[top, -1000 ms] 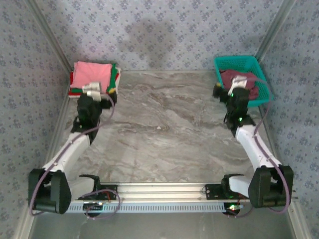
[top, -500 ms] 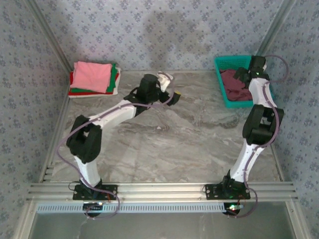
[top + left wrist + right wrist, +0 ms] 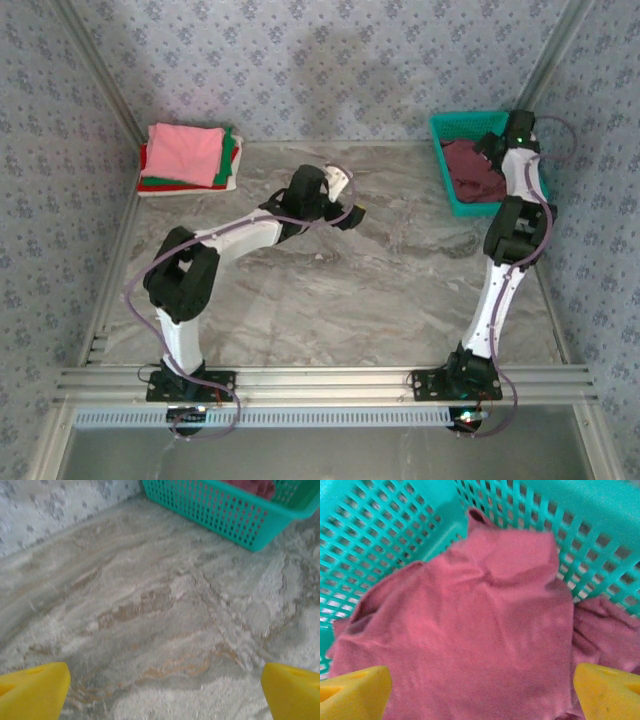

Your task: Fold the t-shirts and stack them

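Counting what's done first: there's a neat stack of folded tees [image 3: 188, 155] in the far left corner of the counter [image 3: 380, 290]. Pink is on top, with green, red and a sliver of white peeking out at the edges. That pile looks finished to me.

What's left is the maroon t-shirt [image 3: 470, 630], lying crumpled in the teal basket [image 3: 452, 125] over at the far right corner. It's just bunched fabric from these angles and I can't make out any print on it. It's not out of the basket yet, so it hasn't been laid flat or folded either.

The right hand [image 3: 480, 692] hovers right over that shirt with its yellow pads [image 3: 352, 692] spread wide, and nothing is pinched between them. I can't tell if they're touching the cloth at all. The left hand [image 3: 165, 687] is out over the bare middle of the counter, aimed toward the basket, also spread wide and empty.

My read is that most of the job is done and this is the start of the last shirt. It has to be grabbed, pulled out, spread on the counter and folded, then carried across to the stack. I can't say whether anything else is hiding under the maroon one.
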